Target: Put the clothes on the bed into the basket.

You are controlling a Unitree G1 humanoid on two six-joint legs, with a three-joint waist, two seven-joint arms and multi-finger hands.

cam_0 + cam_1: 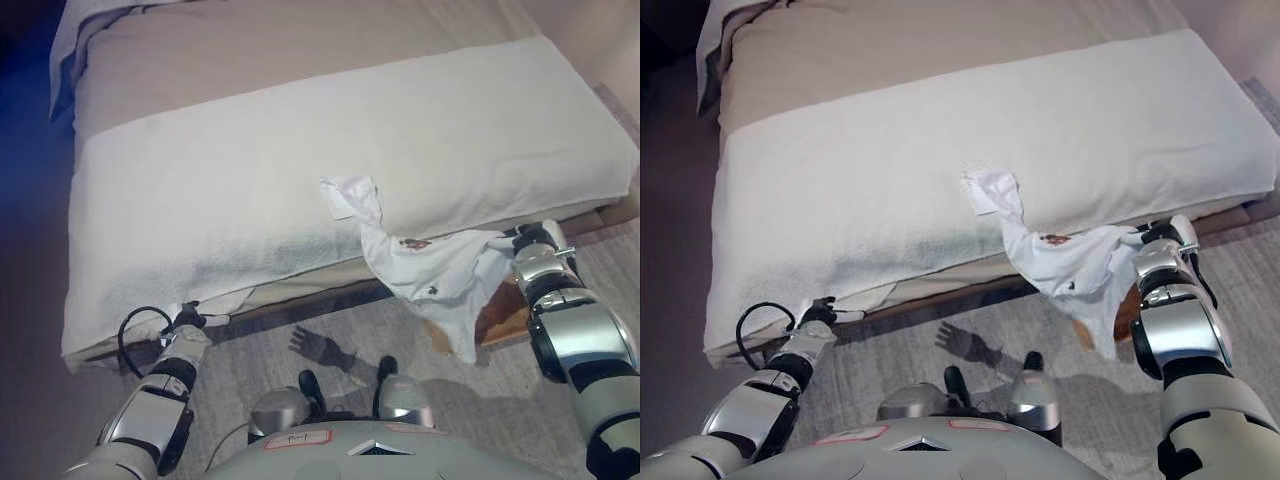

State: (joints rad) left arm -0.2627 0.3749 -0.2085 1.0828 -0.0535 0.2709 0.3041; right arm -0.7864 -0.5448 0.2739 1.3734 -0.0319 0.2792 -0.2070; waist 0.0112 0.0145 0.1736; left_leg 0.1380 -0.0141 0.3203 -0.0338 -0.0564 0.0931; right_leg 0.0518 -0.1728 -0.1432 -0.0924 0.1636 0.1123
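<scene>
Right hand fingers clench a white garment trailing far-left onto the bed; left hand fingers unclear; basket corner shows in both eye views.

The bed wears a matt beige sheet, smooth and faintly striped. Over its near half lies a white blanket of thick, nubbly cloth like terry, matt all over. The white garment hanging off the bed's edge is thin, soft, crumpled fabric with a small dark print. Below it shows a basket of brown material that looks like wood or board. The floor carpet is grey, matt and finely ribbed. The right hand's fingertips are hidden in the cloth.
</scene>
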